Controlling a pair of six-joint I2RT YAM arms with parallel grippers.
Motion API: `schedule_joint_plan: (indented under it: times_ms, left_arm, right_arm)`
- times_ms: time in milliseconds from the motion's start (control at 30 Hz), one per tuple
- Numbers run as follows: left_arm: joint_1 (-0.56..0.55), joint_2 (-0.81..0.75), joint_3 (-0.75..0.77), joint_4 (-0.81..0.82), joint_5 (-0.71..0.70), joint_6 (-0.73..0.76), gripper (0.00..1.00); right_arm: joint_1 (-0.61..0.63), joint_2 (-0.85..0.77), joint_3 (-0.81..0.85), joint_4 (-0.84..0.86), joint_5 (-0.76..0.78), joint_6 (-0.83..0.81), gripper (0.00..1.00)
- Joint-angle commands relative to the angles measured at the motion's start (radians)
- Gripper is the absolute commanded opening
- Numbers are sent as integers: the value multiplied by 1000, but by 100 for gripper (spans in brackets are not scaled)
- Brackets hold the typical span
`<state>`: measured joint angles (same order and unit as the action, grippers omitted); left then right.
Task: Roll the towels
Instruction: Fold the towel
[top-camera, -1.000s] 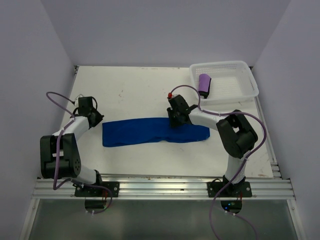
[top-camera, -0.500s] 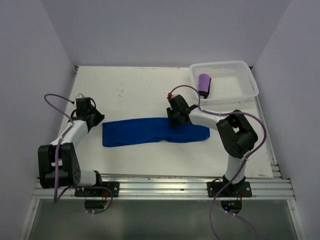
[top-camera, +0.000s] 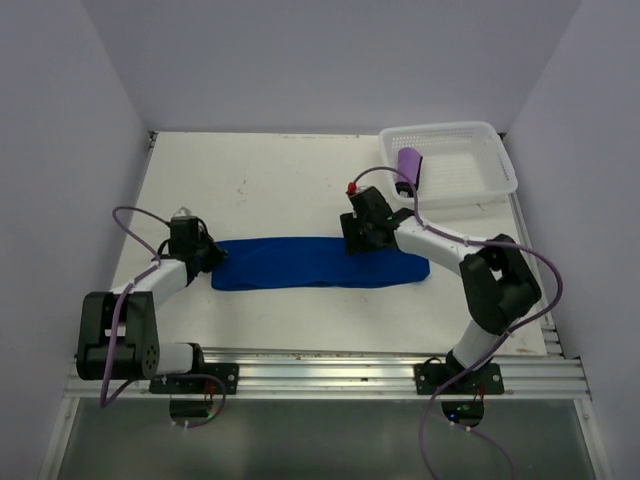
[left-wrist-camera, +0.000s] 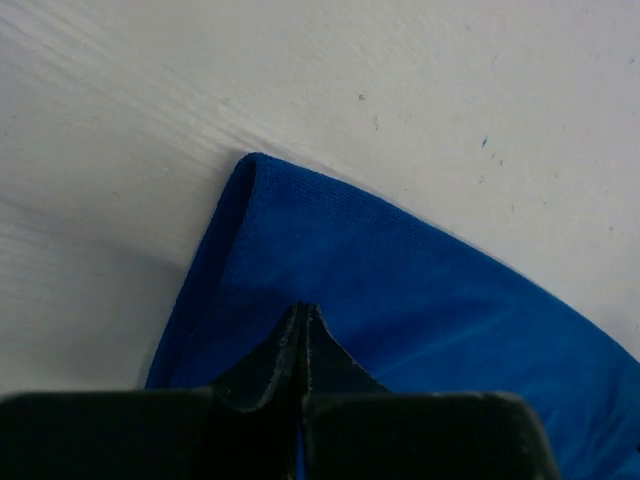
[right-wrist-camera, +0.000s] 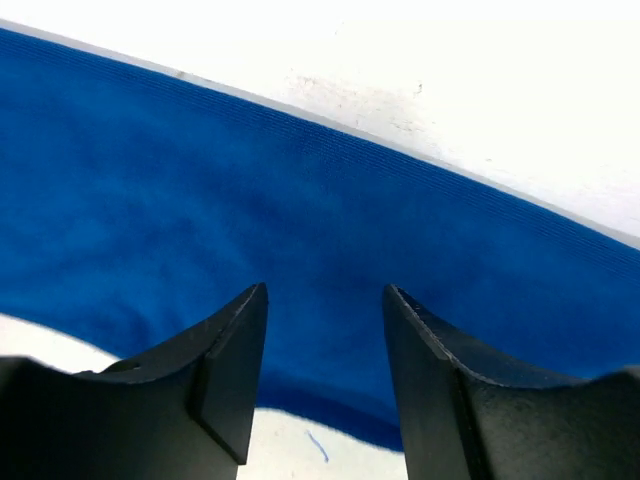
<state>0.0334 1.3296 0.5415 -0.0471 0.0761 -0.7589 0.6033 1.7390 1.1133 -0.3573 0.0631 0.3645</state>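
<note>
The royal blue towel (top-camera: 300, 262) lies flat as a long strip across the middle of the table. The dark purple towel (top-camera: 408, 165) lies rolled in the white basket (top-camera: 505, 160). My left gripper (top-camera: 207, 256) is at the blue towel's left end. In the left wrist view it (left-wrist-camera: 303, 310) is shut, its tips over the blue cloth (left-wrist-camera: 420, 290) near the folded corner. My right gripper (top-camera: 358, 238) is over the towel's far edge, right of centre. In the right wrist view it (right-wrist-camera: 325, 290) is open, with blue cloth (right-wrist-camera: 300, 190) between the fingers.
The basket stands at the table's back right corner. Purple cables loop from both arms. The walls close in on three sides.
My left gripper has moved right and nearer, from the bare table to the blue towel's left end. The towel and my right gripper have shifted slightly to the right.
</note>
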Motion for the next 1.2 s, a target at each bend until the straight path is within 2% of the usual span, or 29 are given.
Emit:
schedule_joint_plan:
  times_ms: [0, 167, 267, 500, 600, 733, 1167]
  left_arm:
    - [-51, 38, 14, 105, -1, -26, 0]
    - [-108, 86, 46, 139, -6, -34, 0]
    - [-124, 143, 72, 164, -7, -34, 0]
    - [-125, 224, 103, 122, -71, -13, 0]
    - [-124, 232, 106, 75, -139, -16, 0]
    - [-110, 218, 106, -2, -180, -33, 0]
    - [-89, 207, 77, 4, -157, -5, 0]
  right_arm:
    - [-4, -131, -6, -49, 41, -7, 55]
    - [-8, -243, -35, -88, 116, 27, 56]
    - [-46, -324, -95, -89, 156, 60, 51]
    - [-255, -456, -243, -115, 167, 125, 38]
    - [-304, -475, -279, -109, 164, 142, 41]
    - [-385, -460, -300, -80, 135, 154, 50]
    - [-419, -217, -204, 90, 73, 113, 48]
